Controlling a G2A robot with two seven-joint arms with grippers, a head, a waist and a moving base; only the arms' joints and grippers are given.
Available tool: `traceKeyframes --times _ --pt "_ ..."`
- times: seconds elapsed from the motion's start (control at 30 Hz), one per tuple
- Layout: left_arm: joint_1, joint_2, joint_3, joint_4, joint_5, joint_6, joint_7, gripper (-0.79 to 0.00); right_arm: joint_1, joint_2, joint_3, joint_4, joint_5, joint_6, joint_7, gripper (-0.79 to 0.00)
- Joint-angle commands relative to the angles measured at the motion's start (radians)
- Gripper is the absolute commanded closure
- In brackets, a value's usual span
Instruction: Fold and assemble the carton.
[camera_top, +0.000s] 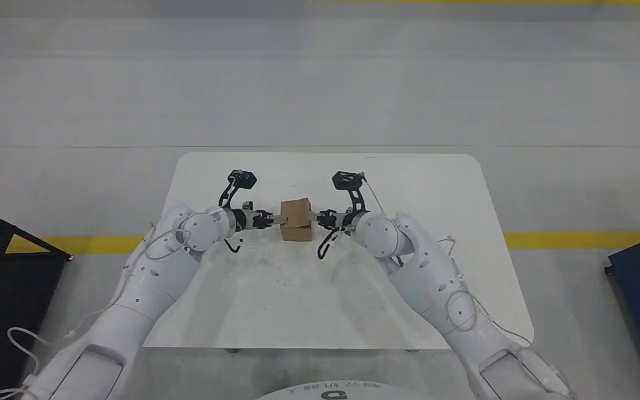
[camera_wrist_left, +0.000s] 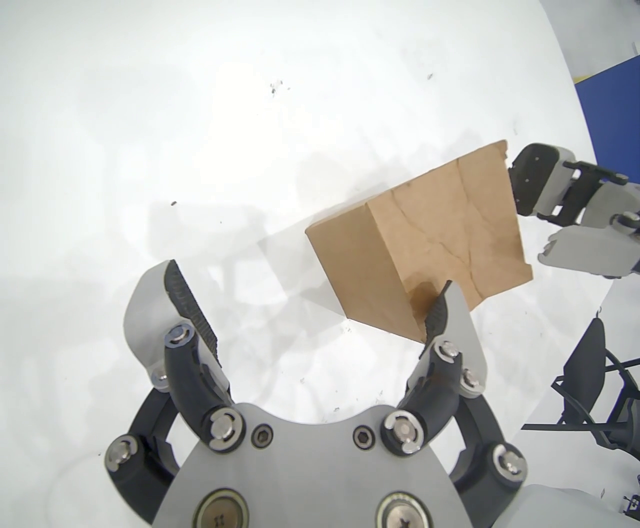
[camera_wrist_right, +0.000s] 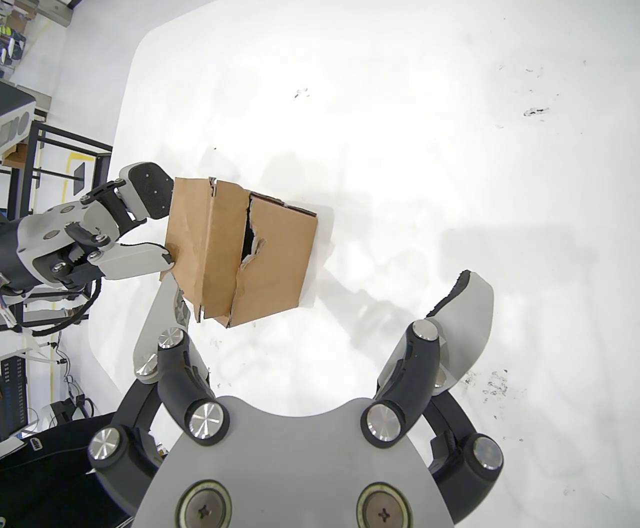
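Observation:
A small brown carton (camera_top: 296, 219) stands on the white table (camera_top: 420, 290) between my two arms. In the left wrist view the carton (camera_wrist_left: 430, 235) shows closed, creased faces. My left gripper (camera_wrist_left: 310, 280) is open, and one fingertip (camera_wrist_left: 445, 305) touches the carton's near corner. In the right wrist view the carton (camera_wrist_right: 270, 260) has a torn seam between two flaps. My right gripper (camera_wrist_right: 320, 295) is open, with one finger (camera_wrist_right: 162, 305) against the carton's lower edge. The left gripper (camera_wrist_right: 150, 227) stands open against the carton's far side. The right gripper (camera_wrist_left: 555, 215) appears beyond the carton.
The table's rounded edge (camera_wrist_right: 125, 100) runs close behind the carton, with a black metal frame (camera_wrist_right: 60, 145) beyond it. A blue object (camera_wrist_left: 610, 105) and a black cable bracket (camera_wrist_left: 590, 380) sit off the table. Bare table surface (camera_top: 300, 300) lies nearer me.

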Motion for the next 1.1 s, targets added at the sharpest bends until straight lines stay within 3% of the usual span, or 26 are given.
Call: traceKeyframes --times 0.0,0.4,0.47,0.87,0.97,1.07 --pt "0.0 0.0 0.0 0.002 0.0 0.0 -0.002 -0.785 0.004 -0.001 -0.003 0.002 -0.002 0.002 0.002 -0.785" --pt "-0.009 -0.007 0.016 0.012 0.013 -0.003 -0.016 -0.785 0.095 -0.022 -0.048 0.113 0.022 0.029 0.055 -0.782" --pt "-0.01 -0.008 0.018 0.014 0.015 -0.002 -0.017 -0.785 0.099 -0.023 -0.046 0.119 0.028 0.025 0.049 -0.699" --pt "-0.012 -0.01 0.015 0.018 0.015 -0.008 -0.015 -0.785 0.139 -0.032 -0.048 0.158 0.061 0.027 0.056 -0.643" --pt "-0.011 -0.01 0.013 0.016 0.014 -0.008 -0.016 -0.785 0.159 -0.038 -0.056 0.184 0.075 0.021 0.065 -0.406" --pt "-0.009 -0.01 0.01 0.014 0.016 -0.009 -0.014 -0.785 0.175 -0.043 -0.061 0.21 0.092 0.016 0.071 -0.345"
